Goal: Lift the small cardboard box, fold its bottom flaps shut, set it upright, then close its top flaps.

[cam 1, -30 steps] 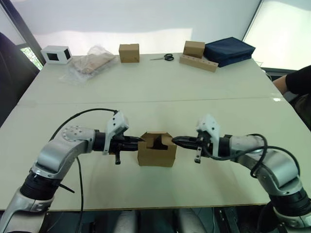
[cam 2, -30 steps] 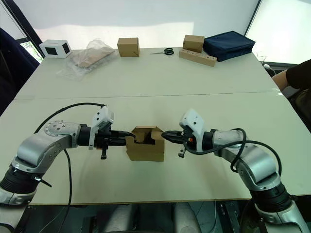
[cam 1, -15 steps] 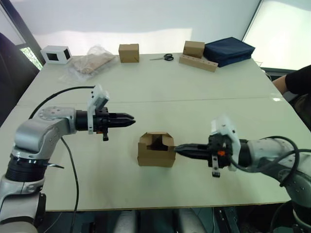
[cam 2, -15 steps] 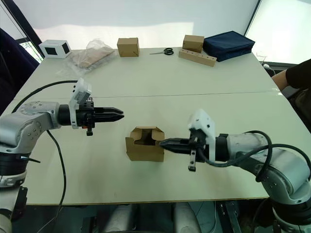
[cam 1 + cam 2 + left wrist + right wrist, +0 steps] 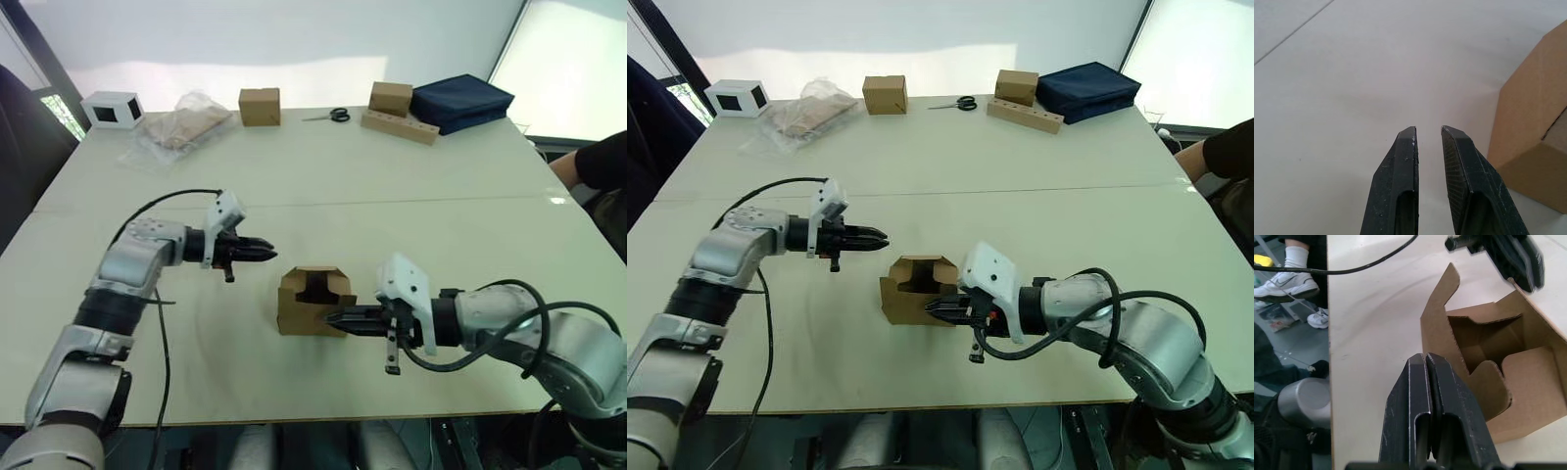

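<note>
The small cardboard box stands upright on the table with its top open. Its top flaps are unfolded: one rises at the side, and a notched one leans inward. The bottom flaps are hidden under it. My left gripper hovers a short way off the box's far left corner, open by a narrow gap and holding nothing. My right gripper is shut, fingers pressed together, with its tip at the box's front right wall.
Along the table's far edge lie a white box with a dark window, a plastic bag, two other brown boxes, scissors, a wooden block with holes and a navy bag. A person sits at the right edge.
One second ago both grippers touched the box's sides. The left one then pulled away to the upper left. The right one has now moved to the front right wall.
</note>
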`<state>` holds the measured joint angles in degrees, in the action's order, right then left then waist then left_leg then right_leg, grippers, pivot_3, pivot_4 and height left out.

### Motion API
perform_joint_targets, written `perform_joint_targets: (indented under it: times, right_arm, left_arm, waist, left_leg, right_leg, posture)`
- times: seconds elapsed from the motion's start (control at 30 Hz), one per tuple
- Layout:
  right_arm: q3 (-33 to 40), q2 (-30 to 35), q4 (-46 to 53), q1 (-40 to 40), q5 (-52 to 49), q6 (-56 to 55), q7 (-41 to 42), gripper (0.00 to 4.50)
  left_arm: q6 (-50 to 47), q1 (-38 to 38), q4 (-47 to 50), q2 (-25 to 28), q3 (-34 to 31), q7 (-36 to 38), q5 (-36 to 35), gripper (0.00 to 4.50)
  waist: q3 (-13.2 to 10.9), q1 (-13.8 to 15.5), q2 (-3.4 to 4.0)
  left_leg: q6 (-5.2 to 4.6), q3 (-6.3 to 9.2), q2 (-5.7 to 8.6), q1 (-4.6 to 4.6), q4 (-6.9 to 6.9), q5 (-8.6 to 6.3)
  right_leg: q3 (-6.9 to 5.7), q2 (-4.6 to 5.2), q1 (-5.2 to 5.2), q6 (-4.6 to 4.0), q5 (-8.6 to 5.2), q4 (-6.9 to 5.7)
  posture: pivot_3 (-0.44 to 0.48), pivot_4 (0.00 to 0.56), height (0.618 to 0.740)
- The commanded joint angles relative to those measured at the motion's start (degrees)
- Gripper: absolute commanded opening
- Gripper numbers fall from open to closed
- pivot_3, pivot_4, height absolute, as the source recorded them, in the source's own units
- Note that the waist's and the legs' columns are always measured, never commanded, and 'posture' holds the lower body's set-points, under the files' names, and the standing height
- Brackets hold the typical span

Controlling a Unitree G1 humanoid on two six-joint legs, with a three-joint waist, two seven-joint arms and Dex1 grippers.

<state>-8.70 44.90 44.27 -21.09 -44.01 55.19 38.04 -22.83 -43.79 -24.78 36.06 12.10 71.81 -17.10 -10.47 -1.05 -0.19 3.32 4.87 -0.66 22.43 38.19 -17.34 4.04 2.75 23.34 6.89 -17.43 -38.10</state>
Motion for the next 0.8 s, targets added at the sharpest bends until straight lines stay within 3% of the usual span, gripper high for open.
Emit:
perform_joint_targets:
  times: [0.03, 0.37, 0.8]
  right_arm:
    - [-0.69, -0.24, 1.31, -1.73, 1.55, -0.92, -0.36, 0.00]
    - [-2.89, 1.29, 3.00, -3.54, 4.45, 1.11, -0.96, 0.00]
    - [-6.23, -0.49, 1.96, -2.70, 8.59, -0.03, -1.72, 0.00]
  left_arm:
    - [4.21, -4.79, -6.88, -2.79, 0.62, 3.83, 2.05, 0.78]
    - [11.81, -14.63, -24.73, -9.86, 4.65, 14.81, 9.49, 0.78]
    - [12.85, -15.54, -26.79, -14.69, 4.07, 18.01, 11.67, 0.78]
  waist:
    - [0.00, 0.05, 0.00]
    - [-0.01, -0.14, -0.01]
    - [-0.01, -0.10, -0.02]
  left_leg:
    - [0.00, 0.00, 0.00, 0.01, 0.00, 0.00]
    - [0.00, 0.01, 0.02, 0.04, 0.01, 0.00]
    - [-0.02, 0.03, 0.02, 0.05, 0.02, -0.01]
  right_leg:
    - [0.00, 0.00, 0.01, 0.00, 0.00, 0.00]
    - [-0.02, 0.00, 0.03, 0.00, 0.00, 0.00]
    - [-0.02, 0.00, 0.03, 0.00, 0.00, -0.01]
  posture:
    - [0.000, 0.150, 0.740]
    - [0.000, 0.150, 0.740]
    - [0.000, 0.150, 0.740]
